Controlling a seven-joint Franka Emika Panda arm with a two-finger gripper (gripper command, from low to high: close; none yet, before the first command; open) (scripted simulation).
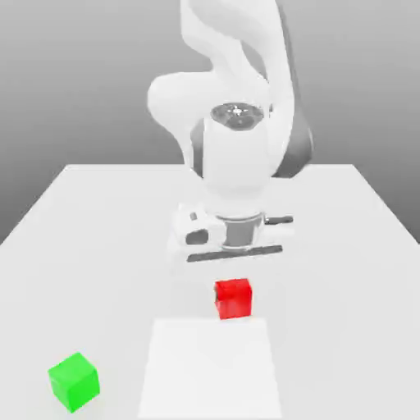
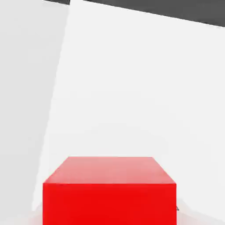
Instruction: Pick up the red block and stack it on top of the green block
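- The gripper [image 1: 233, 287] is closed on the red block [image 1: 235, 301], parted only by the block's width.
- The red block sits right at its fingertips.
- Just beyond, toward the exterior view's camera, a white square [image 1: 211, 369] lies on the table [image 1: 344, 328].
- Farthest off, the green block [image 1: 75, 382] sits well apart from the gripper, toward the exterior view's left.
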